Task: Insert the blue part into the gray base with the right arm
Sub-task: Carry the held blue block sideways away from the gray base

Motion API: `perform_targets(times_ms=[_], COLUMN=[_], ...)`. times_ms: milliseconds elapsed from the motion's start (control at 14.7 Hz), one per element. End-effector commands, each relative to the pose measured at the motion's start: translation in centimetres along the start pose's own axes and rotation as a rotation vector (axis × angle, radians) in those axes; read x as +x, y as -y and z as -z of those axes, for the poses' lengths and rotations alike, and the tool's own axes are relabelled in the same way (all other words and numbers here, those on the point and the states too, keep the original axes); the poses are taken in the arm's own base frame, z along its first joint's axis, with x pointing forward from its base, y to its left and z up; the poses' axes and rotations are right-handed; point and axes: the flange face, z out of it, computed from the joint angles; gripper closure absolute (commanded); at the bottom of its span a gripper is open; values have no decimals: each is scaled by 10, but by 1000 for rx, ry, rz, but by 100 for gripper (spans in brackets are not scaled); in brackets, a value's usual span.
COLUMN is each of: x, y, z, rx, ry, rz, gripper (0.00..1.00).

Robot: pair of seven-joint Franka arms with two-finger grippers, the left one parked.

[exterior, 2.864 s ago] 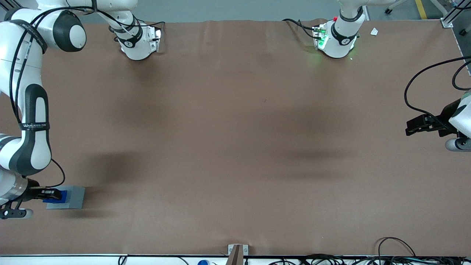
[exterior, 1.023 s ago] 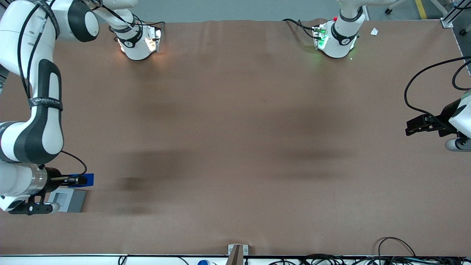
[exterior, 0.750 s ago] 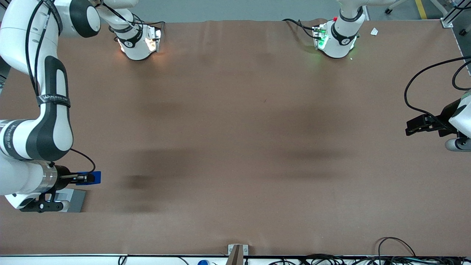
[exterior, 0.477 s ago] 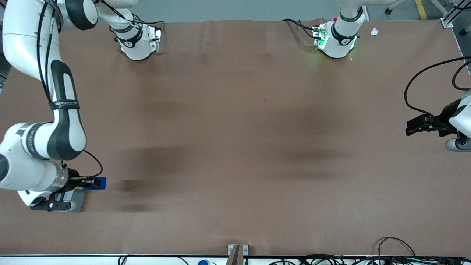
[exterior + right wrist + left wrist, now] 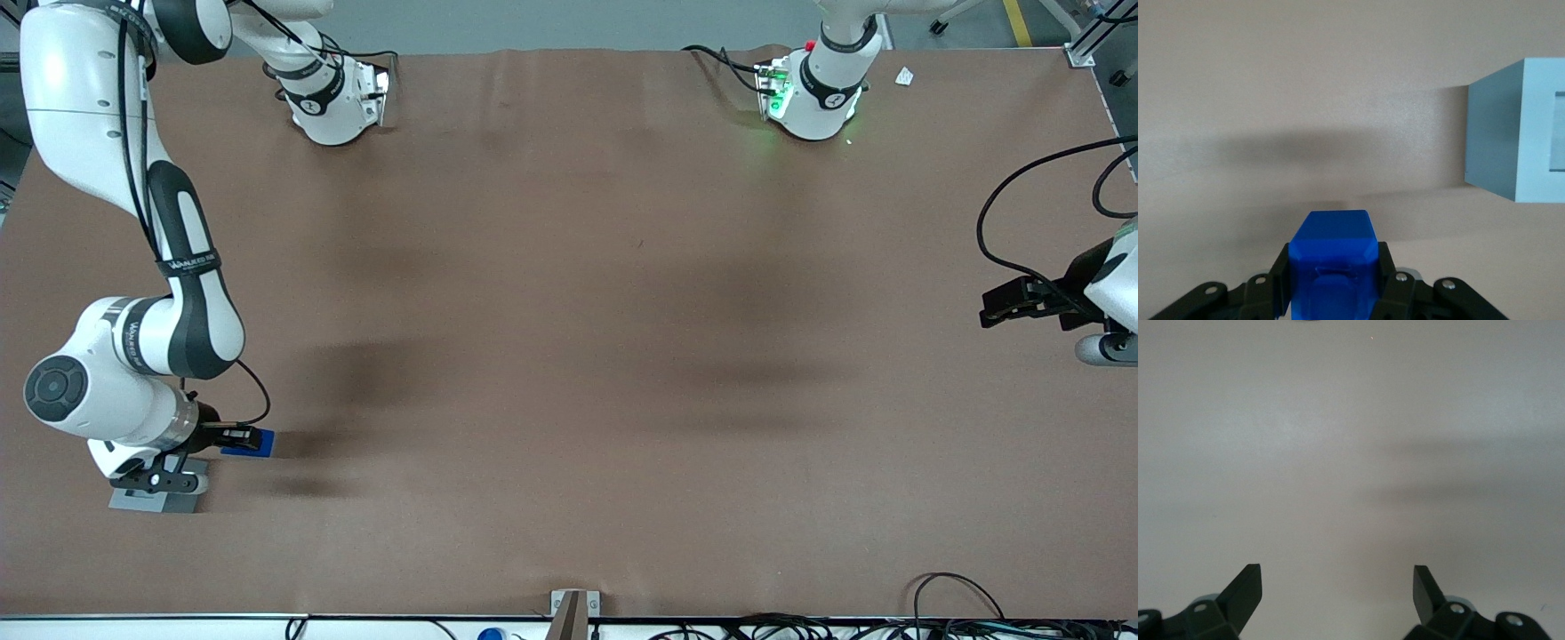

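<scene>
Gripping the small bright blue plastic block point(image 5: 250, 441), the black two-finger end effector point(image 5: 238, 436) of the white jointed right arm point(image 5: 182, 302) sits at the lower left of the front view, its fingers point(image 5: 1279, 280) pressed against the block's two sides. Held clear of the brown desk point(image 5: 569, 356), the blue block point(image 5: 1332, 267) casts a shadow on it. Just beside it, slightly nearer the front camera, the light gray square box-like base point(image 5: 151, 501) rests on the desk, partly covered by the arm's wrist. Its paler top frame point(image 5: 1541, 130) is apart from the block.
</scene>
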Motion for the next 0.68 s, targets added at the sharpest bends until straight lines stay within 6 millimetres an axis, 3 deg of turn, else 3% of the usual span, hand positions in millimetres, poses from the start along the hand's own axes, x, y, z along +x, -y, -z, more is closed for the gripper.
perform_targets(times_ms=[0,205,477,614], x=[-12,-7,-7,-9], y=[4,0,-3,4], z=[-1,-24,-27,-29], rx=[5,3,4,5], ry=[10,-26,-28,-26], rz=[-11,-25,-34,-51], gripper=[100,100,100,100])
